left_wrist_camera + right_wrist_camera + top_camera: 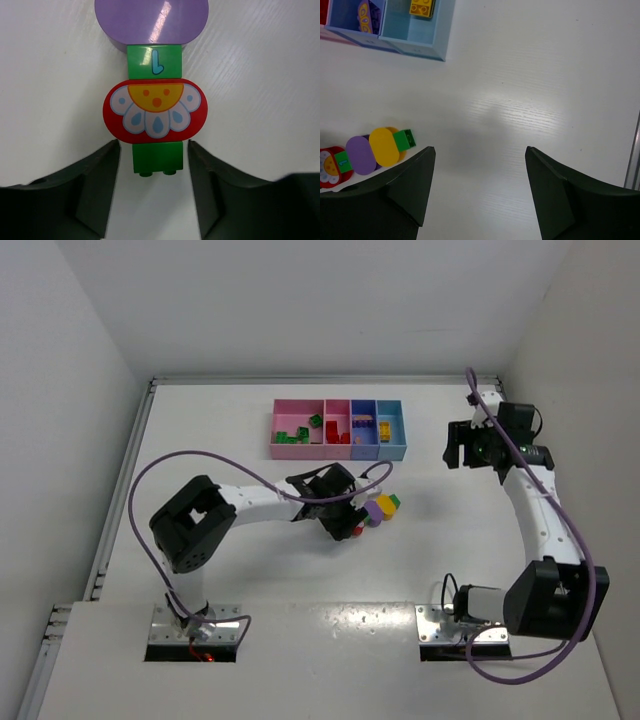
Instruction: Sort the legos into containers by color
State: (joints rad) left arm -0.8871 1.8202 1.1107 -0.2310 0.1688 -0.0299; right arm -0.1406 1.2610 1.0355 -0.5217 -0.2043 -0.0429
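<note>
A joined stack of legos lies on the white table. In the left wrist view it shows a purple oval, a red oval with a flower print and a green brick. My left gripper is open, one finger on each side of the green brick's near end without touching it; it also shows in the top view. My right gripper is open and empty above the table's right side. In the right wrist view the stack lies at the left edge.
The row of containers stands at the back: wide pink with green bricks, narrow pink with red bricks, purple-blue, light blue with a yellow brick. Walls enclose the table on three sides.
</note>
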